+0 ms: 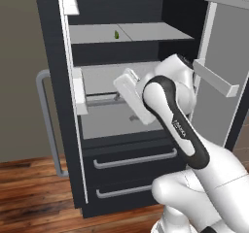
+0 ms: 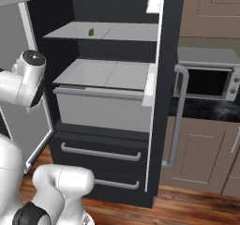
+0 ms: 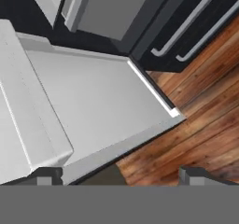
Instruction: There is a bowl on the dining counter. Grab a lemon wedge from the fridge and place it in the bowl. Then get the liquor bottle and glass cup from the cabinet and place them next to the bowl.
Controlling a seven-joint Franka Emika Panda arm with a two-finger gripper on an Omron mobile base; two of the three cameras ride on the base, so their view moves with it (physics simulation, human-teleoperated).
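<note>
From the left, the lemon wedge (image 1: 116, 34) sits near the front of the upper fridge shelf (image 1: 146, 32). From the right, the arm hugs the open door. The hand view shows the gripper (image 3: 121, 174) wide open, empty, facing the floor; reaching in could clip the drawer (image 2: 101, 108).

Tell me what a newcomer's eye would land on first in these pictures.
The open fridge dominates: dark interior, grey shelves, and a tiny green lemon wedge alone on the upper shelf. Next comes the white arm rising in front of the fridge's two lower drawers. In the hand view, the gripper stands open over a fridge door and wooden floor.
</note>
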